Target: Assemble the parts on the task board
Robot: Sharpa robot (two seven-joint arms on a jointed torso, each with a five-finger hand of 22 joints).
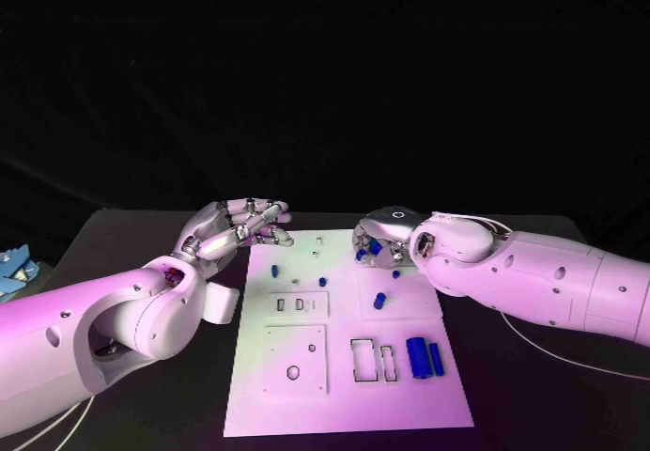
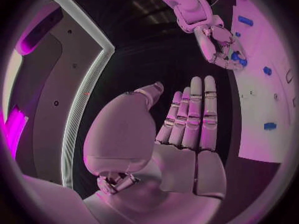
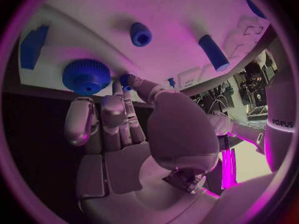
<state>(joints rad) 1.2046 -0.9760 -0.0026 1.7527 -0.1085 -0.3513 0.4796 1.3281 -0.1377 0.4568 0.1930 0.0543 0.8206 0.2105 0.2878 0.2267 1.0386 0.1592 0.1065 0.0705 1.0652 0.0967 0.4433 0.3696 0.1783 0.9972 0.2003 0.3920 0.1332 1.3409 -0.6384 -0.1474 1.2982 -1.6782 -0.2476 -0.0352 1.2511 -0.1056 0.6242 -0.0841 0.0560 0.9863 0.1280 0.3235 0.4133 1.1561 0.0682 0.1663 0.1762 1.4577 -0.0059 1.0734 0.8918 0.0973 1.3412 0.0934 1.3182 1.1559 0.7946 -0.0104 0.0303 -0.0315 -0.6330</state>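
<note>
- The left hand (image 1: 233,228) hovers just off the left edge of the task board (image 1: 346,395), near its far corner; the left wrist view shows the fingers (image 2: 198,115) straight and side by side, thumb apart, holding nothing.
- The task board, a white plate, lies in the middle of the black table (image 1: 135,244).
- Small blue parts (image 1: 324,280) lie scattered across the board's far half, and a short blue peg (image 1: 379,301) lies nearer its middle.
- Two blue cylinders (image 1: 425,358) lie side by side near the board's right edge, beside rectangular cut-outs.
- The right hand (image 1: 383,241) is over the board's far right corner, fingers bent down around a small blue part; whether they grip it or merely touch it, I cannot tell.
</note>
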